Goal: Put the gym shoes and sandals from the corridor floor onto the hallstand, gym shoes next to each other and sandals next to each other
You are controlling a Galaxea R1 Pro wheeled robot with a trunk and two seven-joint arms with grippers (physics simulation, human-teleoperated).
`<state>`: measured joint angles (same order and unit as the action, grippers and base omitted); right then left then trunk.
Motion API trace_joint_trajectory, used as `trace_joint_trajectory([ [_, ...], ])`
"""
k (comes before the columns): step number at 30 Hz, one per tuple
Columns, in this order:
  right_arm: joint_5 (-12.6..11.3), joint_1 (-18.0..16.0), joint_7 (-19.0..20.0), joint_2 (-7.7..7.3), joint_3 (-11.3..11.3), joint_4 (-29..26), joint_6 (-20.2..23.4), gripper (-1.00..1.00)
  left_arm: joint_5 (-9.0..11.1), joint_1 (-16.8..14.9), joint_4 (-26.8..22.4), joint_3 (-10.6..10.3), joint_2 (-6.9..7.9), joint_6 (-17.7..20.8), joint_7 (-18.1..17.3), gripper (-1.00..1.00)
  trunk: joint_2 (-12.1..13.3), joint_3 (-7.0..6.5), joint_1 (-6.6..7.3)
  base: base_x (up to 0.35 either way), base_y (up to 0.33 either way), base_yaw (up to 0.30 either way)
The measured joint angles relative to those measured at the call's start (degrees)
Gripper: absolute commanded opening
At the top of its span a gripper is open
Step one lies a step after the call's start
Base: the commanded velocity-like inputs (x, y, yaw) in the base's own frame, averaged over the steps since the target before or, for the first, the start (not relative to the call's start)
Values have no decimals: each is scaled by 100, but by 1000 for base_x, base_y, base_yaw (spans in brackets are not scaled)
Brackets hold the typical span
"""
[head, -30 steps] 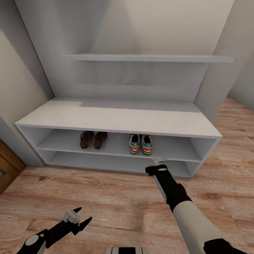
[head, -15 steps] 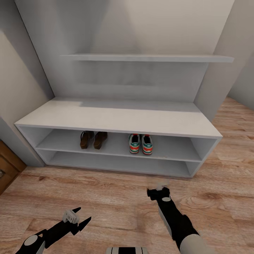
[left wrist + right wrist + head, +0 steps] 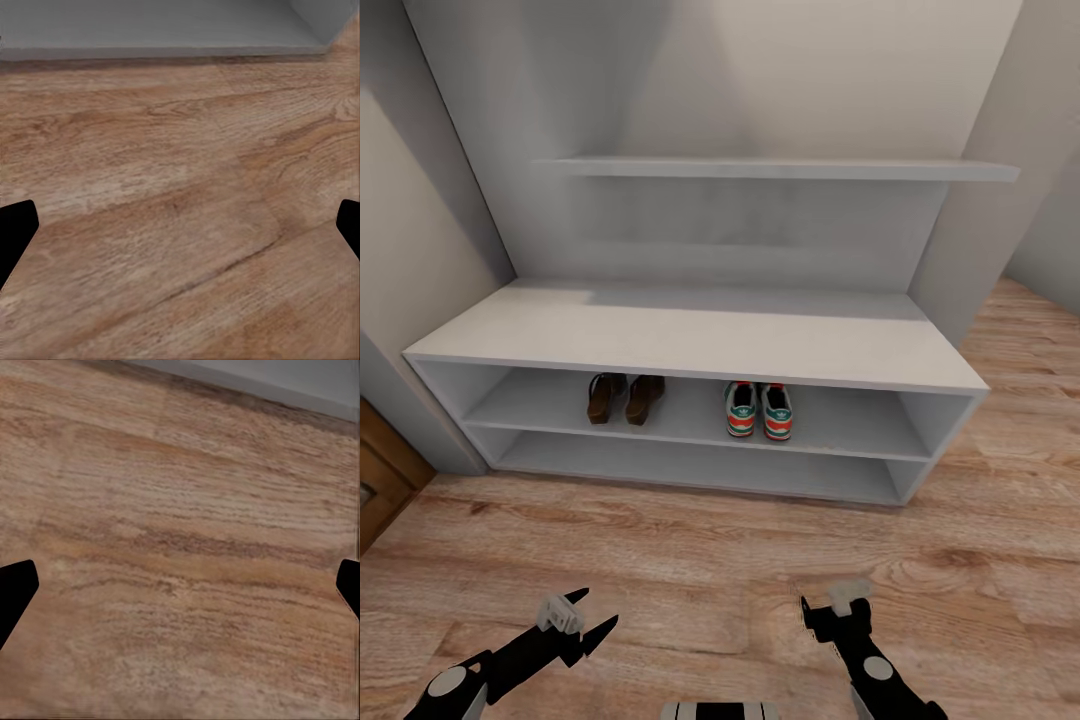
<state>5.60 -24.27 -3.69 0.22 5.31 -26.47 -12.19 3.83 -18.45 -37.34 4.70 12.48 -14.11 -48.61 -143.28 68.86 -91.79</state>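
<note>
The pale grey hallstand (image 3: 690, 335) stands against the wall ahead. On its upper open shelf the two brown sandals (image 3: 618, 397) sit side by side at the left. The two gym shoes (image 3: 759, 410), white with green stripes and red-orange heels, sit side by side to their right. My left gripper (image 3: 592, 612) hangs open and empty over the corridor floor (image 3: 710, 540) at the near left. My right gripper (image 3: 838, 605) is open and empty too, low over the floor in front of the rack's right half. Both wrist views look down at bare planks (image 3: 180, 187) (image 3: 180, 547) between wide-apart fingertips.
A long wall shelf (image 3: 780, 168) runs above the bench top. A brown wooden panel (image 3: 380, 470) stands at the left edge beside the rack. The floor widens out past the rack's right end (image 3: 1020, 420). The rack's grey base (image 3: 150, 30) edges the left wrist view.
My right arm has drawn back from the shelf edge by the gym shoes, toward me and down to the near floor. The left arm and all four shoes have stayed put.
</note>
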Motion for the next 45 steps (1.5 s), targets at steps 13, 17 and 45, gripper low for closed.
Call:
trace_joint_trajectory([
  [13, -385, 3, 1168, -555, -185, 473, -251, 100, -6, -6, 9, 1, 0, 9, 174, 100, 366, -251, 208, 0, 0, 0],
  [17, -643, 4, 1423, -699, -223, 576, -253, 100, -5, -6, 9, 5, 5, 14, 198, 100, 526, -322, 296, 0, 0, 0],
  [45, -774, 13, 1616, -1114, -235, 1608, -746, 100, 36, 81, 694, -5, 72, -46, 2508, 100, 1650, -825, 911, 0, 0, 0],
])
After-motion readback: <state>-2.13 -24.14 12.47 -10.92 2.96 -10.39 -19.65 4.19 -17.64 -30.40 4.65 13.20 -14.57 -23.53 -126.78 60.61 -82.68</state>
